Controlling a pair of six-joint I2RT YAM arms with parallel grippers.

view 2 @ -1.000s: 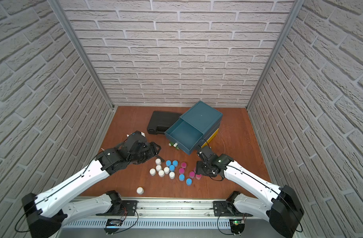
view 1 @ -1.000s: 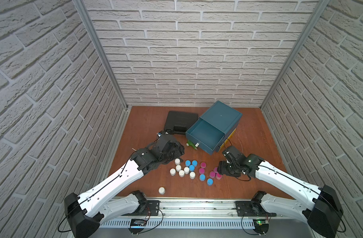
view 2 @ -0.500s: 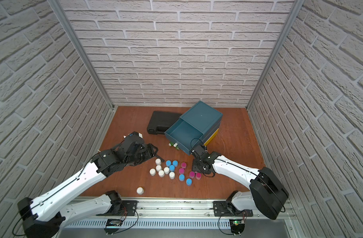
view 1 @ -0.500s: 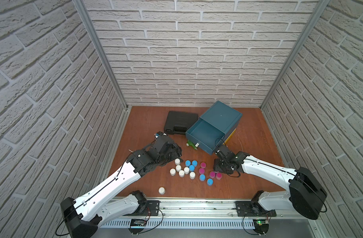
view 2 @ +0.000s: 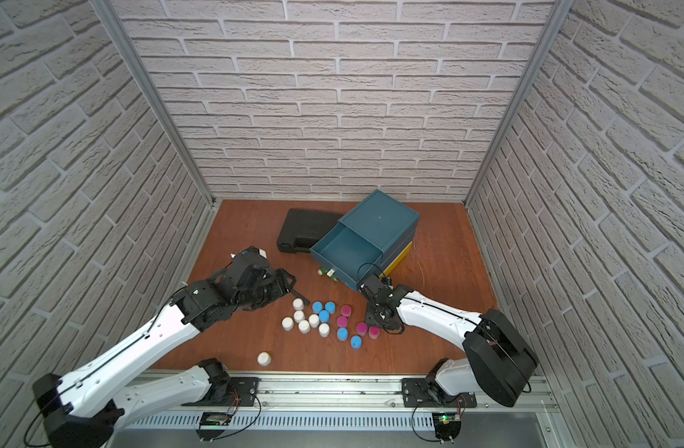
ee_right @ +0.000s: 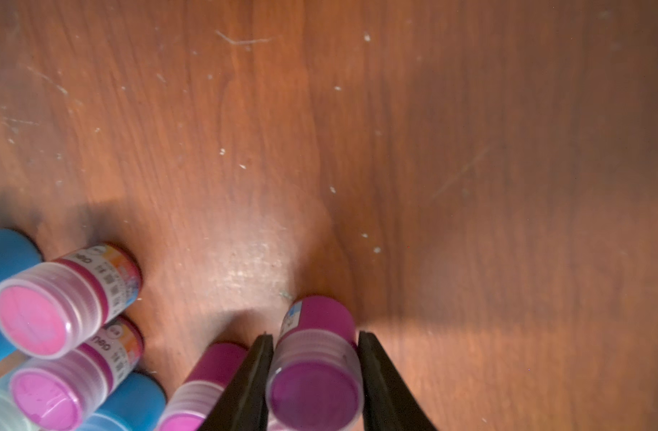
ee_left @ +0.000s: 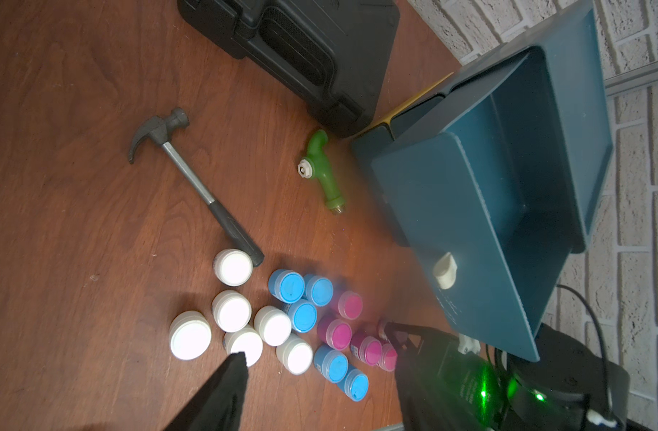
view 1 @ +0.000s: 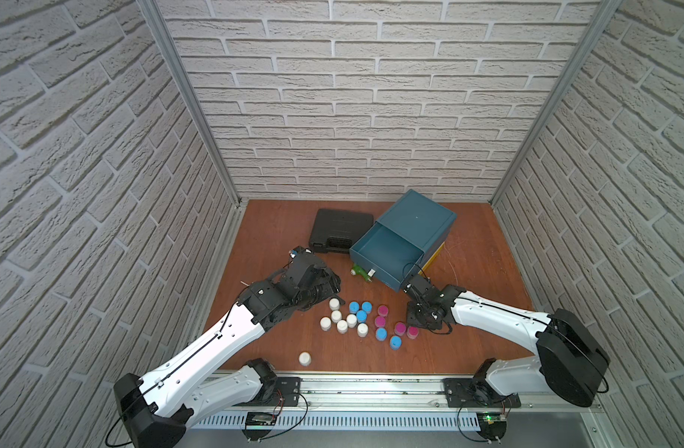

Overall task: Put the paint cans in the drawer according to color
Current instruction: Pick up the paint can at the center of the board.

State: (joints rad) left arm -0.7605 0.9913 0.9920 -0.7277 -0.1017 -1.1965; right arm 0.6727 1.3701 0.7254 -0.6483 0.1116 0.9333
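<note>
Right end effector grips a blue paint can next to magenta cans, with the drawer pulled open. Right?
No: the paint can in the right end effector is magenta, not blue, as the right wrist view shows. It is next to magenta cans, with the drawer pulled open.

This looks like a robotics lab test cell, not a home. Brick-pattern wall panels (view 1: 371, 116), joined at the corners by aluminium profiles (view 1: 189, 104), enclose a small wooden table (view 1: 278, 232). A white left arm (view 1: 216, 341) and right arm (view 1: 495, 314) are mounted on a metal rail (view 1: 371, 388) at the near edge, with a bare circuit board (view 1: 487, 421) and loose cables below.
</note>
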